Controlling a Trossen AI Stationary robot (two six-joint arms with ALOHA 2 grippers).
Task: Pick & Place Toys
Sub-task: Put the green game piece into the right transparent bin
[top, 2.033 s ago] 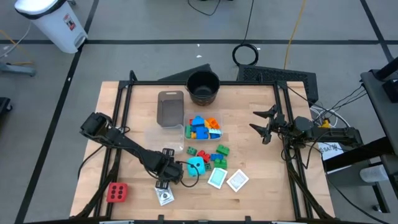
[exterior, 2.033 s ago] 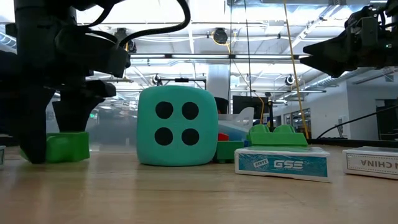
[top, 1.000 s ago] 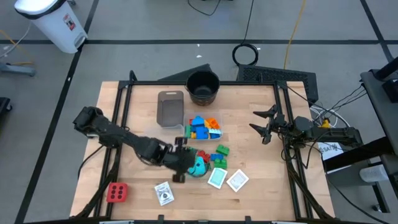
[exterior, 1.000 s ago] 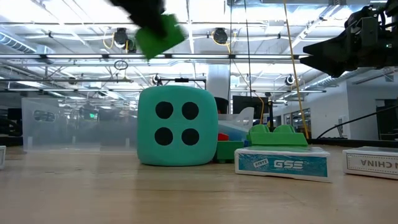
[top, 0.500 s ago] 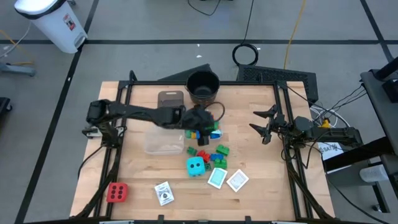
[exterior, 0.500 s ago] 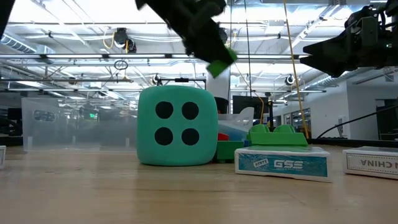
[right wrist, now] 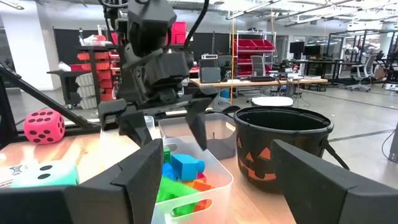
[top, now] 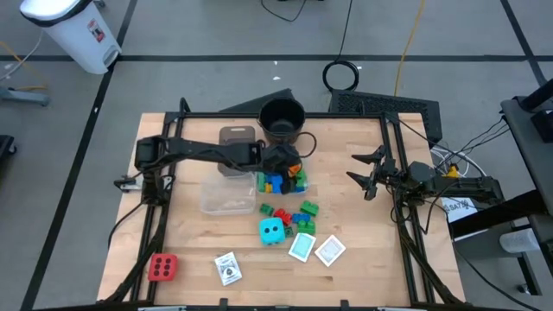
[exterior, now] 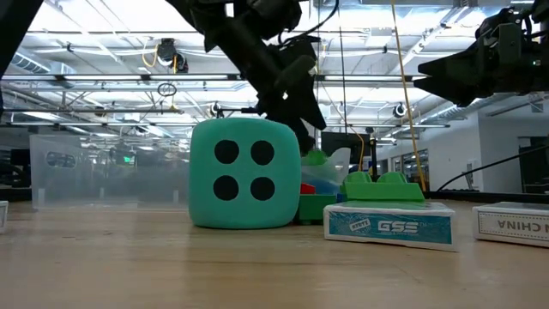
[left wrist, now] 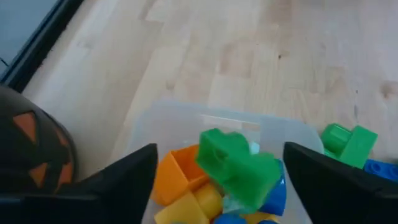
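My left gripper (top: 285,162) hangs open over a clear tub (top: 304,183) of coloured blocks at the table's middle. A green block (left wrist: 239,165) sits under its spread fingers, on or just above the pile. Whether the block has come to rest, I cannot tell. The right wrist view shows nothing between those fingers (right wrist: 134,127). A cyan dotted cube (top: 271,230), several loose blocks (top: 298,214) and two cards (top: 315,250) lie nearer. A red dotted cube (top: 162,267) and a third card (top: 227,269) lie near left. My right gripper (top: 361,173) waits open at the right.
A black round pot (top: 282,121) stands at the far edge, just beyond the tub of blocks. A grey tub (top: 237,149) and another clear tub (top: 229,194) stand left of the blocks. Bare wood lies along the near edge and at the far right.
My left gripper has carried the green block from beside the cyan cube toward the table's far edge, over the tub of blocks, rising. There it has let go, and the block has dropped from between the fingers toward the pile.
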